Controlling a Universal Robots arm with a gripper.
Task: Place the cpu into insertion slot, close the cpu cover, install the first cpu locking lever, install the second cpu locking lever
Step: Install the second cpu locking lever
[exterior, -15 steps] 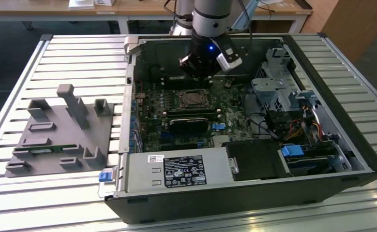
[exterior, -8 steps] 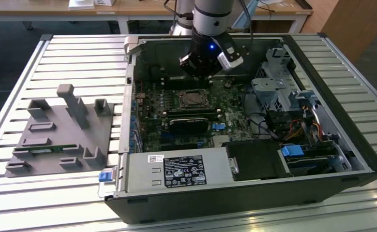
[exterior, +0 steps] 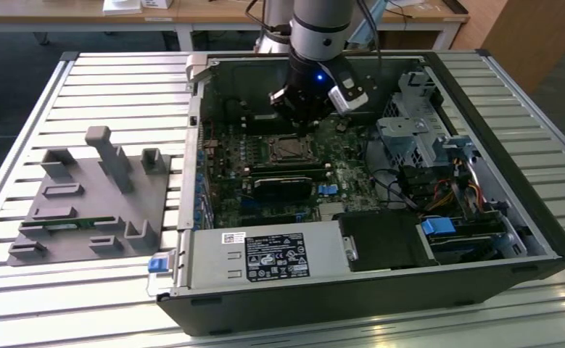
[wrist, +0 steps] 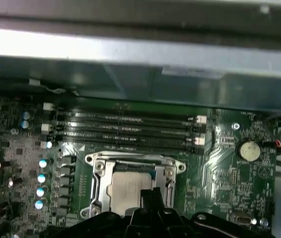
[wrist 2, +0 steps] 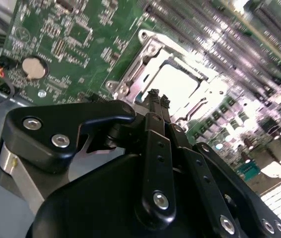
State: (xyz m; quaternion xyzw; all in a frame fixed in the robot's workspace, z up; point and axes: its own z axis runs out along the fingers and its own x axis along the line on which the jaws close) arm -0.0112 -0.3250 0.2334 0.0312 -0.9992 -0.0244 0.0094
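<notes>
The cpu lies flat in its socket on the green motherboard, its silvery top showing through the cpu cover. The cover is a silver frame lying down around the chip. In the second wrist view the cpu glares bright inside the cover. My gripper hovers just above the socket's edge, with its black fingers pressed together and nothing between them. In the exterior view the gripper hangs inside the open computer case, right behind the socket. I cannot make out how the locking levers stand.
Memory slots run beside the socket and a coin battery sits further along the board. The case holds a drive cage, cables and a power supply. A grey fixture block stands on the slatted table at the exterior view's left.
</notes>
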